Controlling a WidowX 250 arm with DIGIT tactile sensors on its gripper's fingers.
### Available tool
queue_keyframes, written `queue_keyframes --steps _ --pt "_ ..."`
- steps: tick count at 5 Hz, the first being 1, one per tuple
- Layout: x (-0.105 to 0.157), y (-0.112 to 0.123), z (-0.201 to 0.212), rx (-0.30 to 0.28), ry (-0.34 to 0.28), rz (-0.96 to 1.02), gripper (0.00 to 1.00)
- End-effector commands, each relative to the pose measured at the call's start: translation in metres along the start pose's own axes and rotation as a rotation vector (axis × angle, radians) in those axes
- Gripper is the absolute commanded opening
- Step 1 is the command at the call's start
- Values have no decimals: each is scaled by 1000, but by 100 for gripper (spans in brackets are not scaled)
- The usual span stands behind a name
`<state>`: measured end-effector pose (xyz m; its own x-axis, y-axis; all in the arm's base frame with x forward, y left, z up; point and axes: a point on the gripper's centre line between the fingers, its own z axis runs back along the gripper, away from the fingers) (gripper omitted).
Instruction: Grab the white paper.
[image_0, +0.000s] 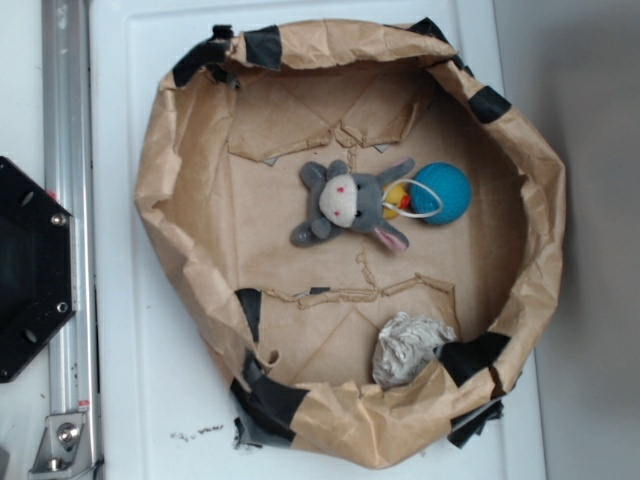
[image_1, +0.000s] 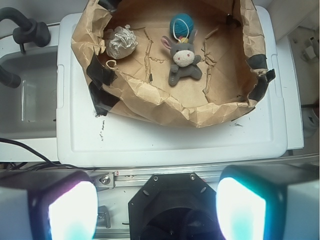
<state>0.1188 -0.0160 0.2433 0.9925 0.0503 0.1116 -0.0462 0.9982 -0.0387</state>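
The white paper (image_0: 408, 346) is a crumpled white-grey ball lying against the near right wall of the brown paper nest (image_0: 180, 180); in the wrist view the white paper (image_1: 121, 42) sits at the nest's upper left. My gripper (image_1: 157, 210) shows only in the wrist view. It hangs high above the black robot base (image_1: 172, 207), well short of the nest. Its two glowing pads (image_1: 72, 210) stand wide apart with nothing between them.
A grey plush donkey (image_0: 347, 203) lies mid-nest beside a blue ball (image_0: 441, 192). The nest rests on a white lid (image_1: 165, 142). A metal rail (image_0: 68, 200) and the black base (image_0: 30, 270) lie left; a grey sink (image_1: 27, 95) stands beside the lid.
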Motion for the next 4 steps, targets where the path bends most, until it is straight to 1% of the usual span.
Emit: queue_keyframes --steps 1,2,3,4 --pt "0 0 0 0 0 0 100" --pt "43 12 -38 11 -44 -100 100" --pt "76 7 -58 -19 -84 -190 100" --pt "99 15 -75 -27 -96 -206 100"
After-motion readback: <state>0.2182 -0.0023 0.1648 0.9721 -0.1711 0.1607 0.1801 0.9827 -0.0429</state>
